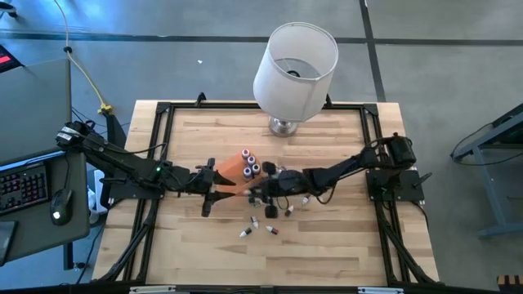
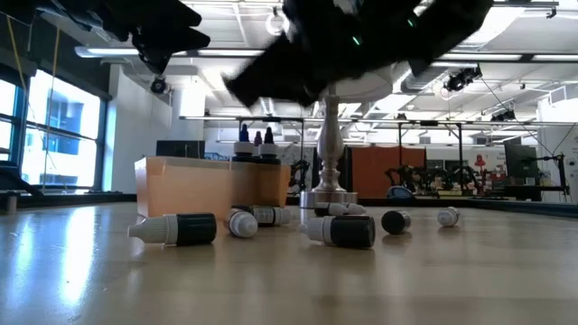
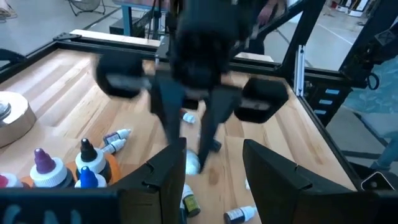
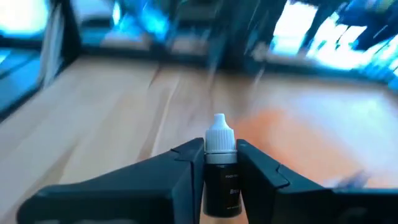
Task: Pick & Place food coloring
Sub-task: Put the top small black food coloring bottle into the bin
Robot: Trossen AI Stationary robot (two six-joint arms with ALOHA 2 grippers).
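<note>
Held bottle: a dark food-coloring bottle with a white cap (image 4: 219, 163) sits pinched between the fingers of the right gripper (image 4: 221, 168), hanging above the surface just beside the orange tray (image 1: 231, 167), on the side away from the lamp (image 1: 295, 69).
Why held so: the fingers press the body below the cap, leaving the nozzle free; this looks like a carry toward the tray, judged from the task.
Axis: the bottle's long axis runs along the fingers, white tip pointing outward past the fingertips toward the blurred orange patch ahead.
Placed bottles: a few bottles (image 1: 250, 162) stand upright in the tray, caps up, at the end nearer the lamp.
Loose bottles: several bottles (image 2: 178, 228) lie on their sides on the surface beyond the tray from the lamp, tips pointing various ways, so each will need a grasp across its body.
Left gripper: the left gripper (image 3: 214, 168) hovers at the tray's far end from the right arm, fingers spread and empty.
Surface: the wooden surface (image 1: 327, 245) carries all of it.
</note>
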